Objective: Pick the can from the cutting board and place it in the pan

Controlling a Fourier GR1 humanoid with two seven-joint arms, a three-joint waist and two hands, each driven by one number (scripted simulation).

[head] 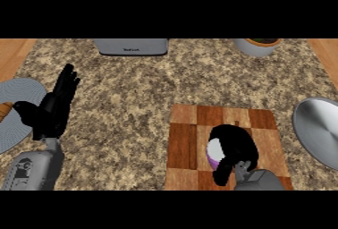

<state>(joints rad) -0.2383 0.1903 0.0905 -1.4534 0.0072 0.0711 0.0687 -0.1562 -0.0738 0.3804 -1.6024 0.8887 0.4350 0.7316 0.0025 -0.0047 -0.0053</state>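
Right hand (232,147) curled round the can (215,153) on the cutting board (191,143), left hand (52,105) resting open; risk of slipping sideways short of the pan (317,132).

the can (215,154), white-topped with a purple band, lay on the checkered wooden cutting board (191,143) near its middle, mostly hidden. the shiny grey pan (317,129) sat by the counter's right edge, just beside the board.
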